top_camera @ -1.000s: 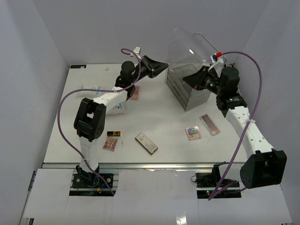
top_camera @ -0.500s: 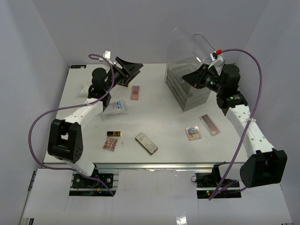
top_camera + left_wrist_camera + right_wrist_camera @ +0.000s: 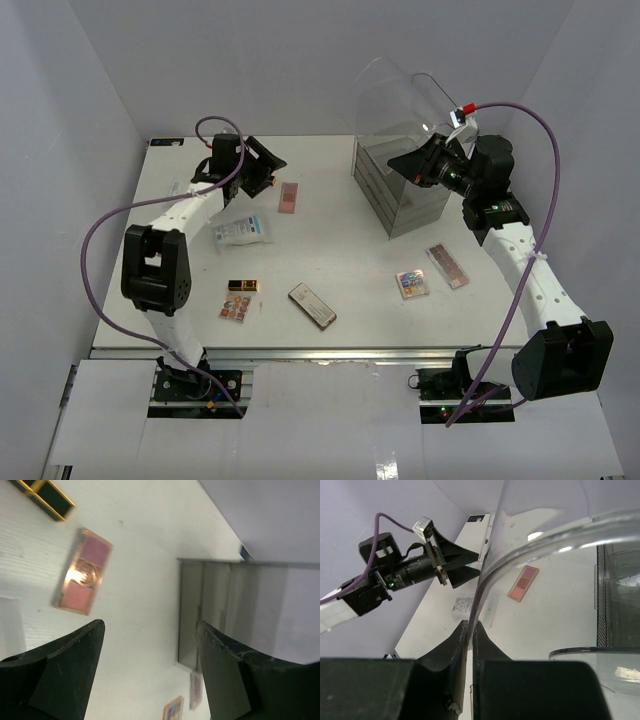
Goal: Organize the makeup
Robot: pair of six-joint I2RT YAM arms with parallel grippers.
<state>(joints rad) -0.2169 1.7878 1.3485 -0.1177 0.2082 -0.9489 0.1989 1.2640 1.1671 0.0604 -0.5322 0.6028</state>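
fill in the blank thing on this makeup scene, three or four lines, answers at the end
1. The left pincer hangs ___, with nothing between its fingers.
2. The rim of the clear lid is clamped by the ___ pincer.
3. In the top view, the pink palette lies to the ___ of the drawer box.
4. The tube near that palette is black and ___.

Missing words: open; right; left; gold
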